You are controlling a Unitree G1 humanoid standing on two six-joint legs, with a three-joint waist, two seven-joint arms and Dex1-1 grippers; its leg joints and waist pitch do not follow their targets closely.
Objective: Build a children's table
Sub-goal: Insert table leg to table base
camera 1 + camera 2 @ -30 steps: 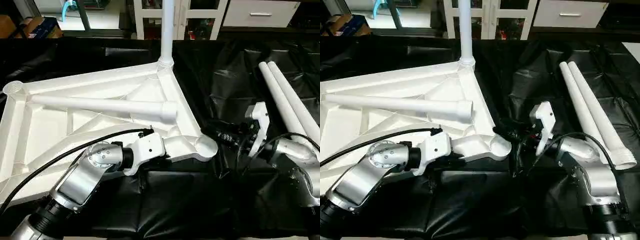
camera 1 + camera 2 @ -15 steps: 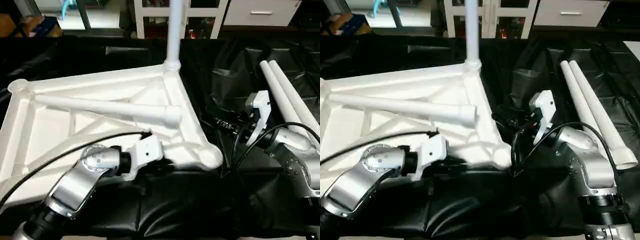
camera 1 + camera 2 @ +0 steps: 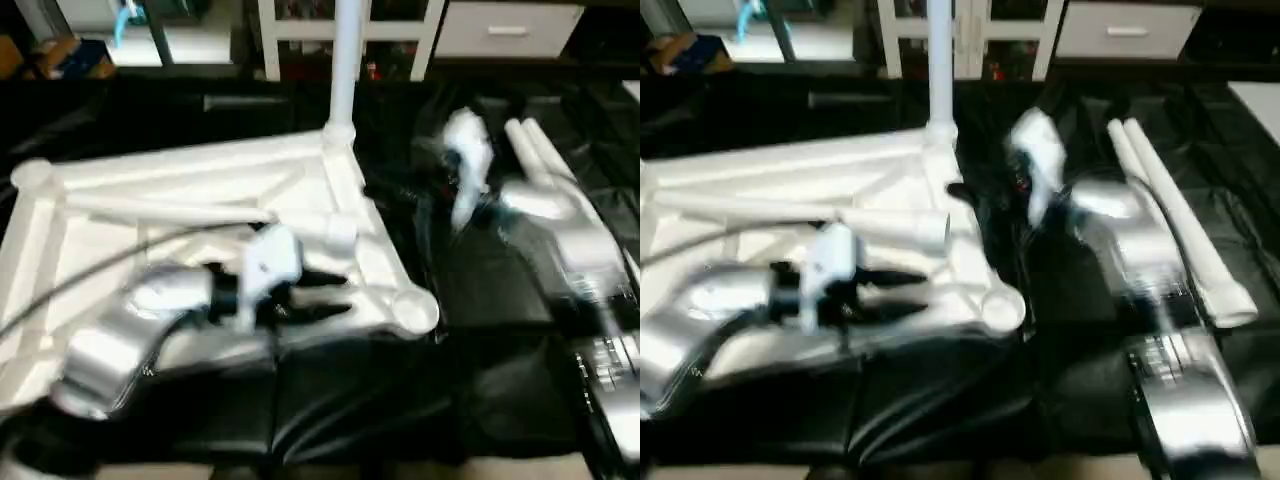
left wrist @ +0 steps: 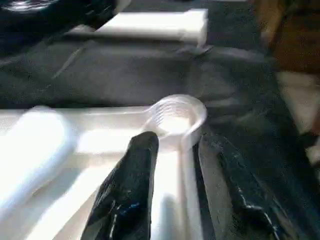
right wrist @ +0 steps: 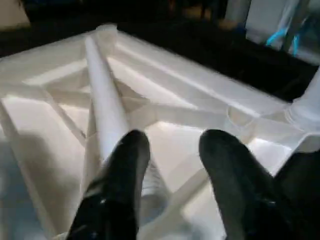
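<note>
Black plastic sheeting [image 3: 470,300] covers the work table; white cabinets [image 3: 505,28] run along the back at 12 o'clock.

Table top [image 3: 120,190] lies underside up, ribs showing, at 9 to 10 o'clock of the head view. One leg [image 3: 346,60] already stands upright in the far corner socket. Loose leg [image 3: 200,211] lies across the ribs, wide end toward 3 o'clock. Two spare legs [image 3: 1165,200] lie side by side on the sheeting at 2 o'clock.

Left hand [image 3: 325,297]: fingers parted, nothing between them, over the near rim and pointing toward the empty near corner socket [image 4: 176,115] (threaded inside, wrist view). Right hand [image 5: 170,170]: fingers apart, empty, hovering above the loose leg's wide end.

Step in hand, as judged: fitting the second leg. Next move calls for the right hand to close on the loose leg near its wide end, lift it clear of the ribs, stand it up and seat it squarely in the empty socket while the left steadies the top.

No brand, label or writing legible anywhere.
</note>
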